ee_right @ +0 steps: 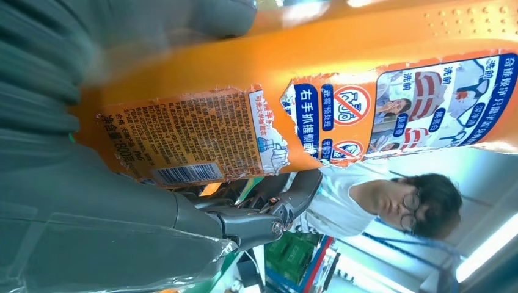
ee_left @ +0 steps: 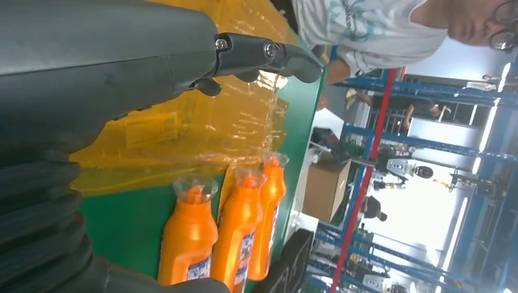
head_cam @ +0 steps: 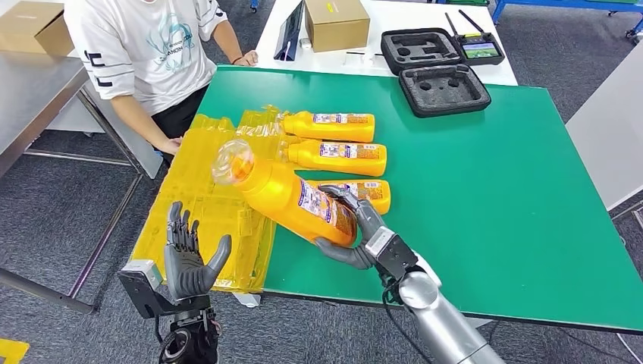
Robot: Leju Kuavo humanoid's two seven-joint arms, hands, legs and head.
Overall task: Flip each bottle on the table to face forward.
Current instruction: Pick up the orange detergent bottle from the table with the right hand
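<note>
Held bottle: a large orange plastic bottle with a clear cap (head_cam: pixel 284 193) was lifted above the green table (head_cam: pixel 493 197), cap toward the yellow plastic sheet (head_cam: pixel 205 220).
Right hand (head_cam: pixel 352 227): wrapped round its labelled lower body.
Left hand (head_cam: pixel 186 254): empty, fingers spread.
Handling: probably rigid, smooth, heavy if full; mid-body grip looked safest.
Other bottles (head_cam: pixel 337 155): lying flat.

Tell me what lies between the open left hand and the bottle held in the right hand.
In the head view, crinkled yellow plastic wrap on the green table's edge lies between the left hand and the held orange bottle gripped by the right hand.
</note>
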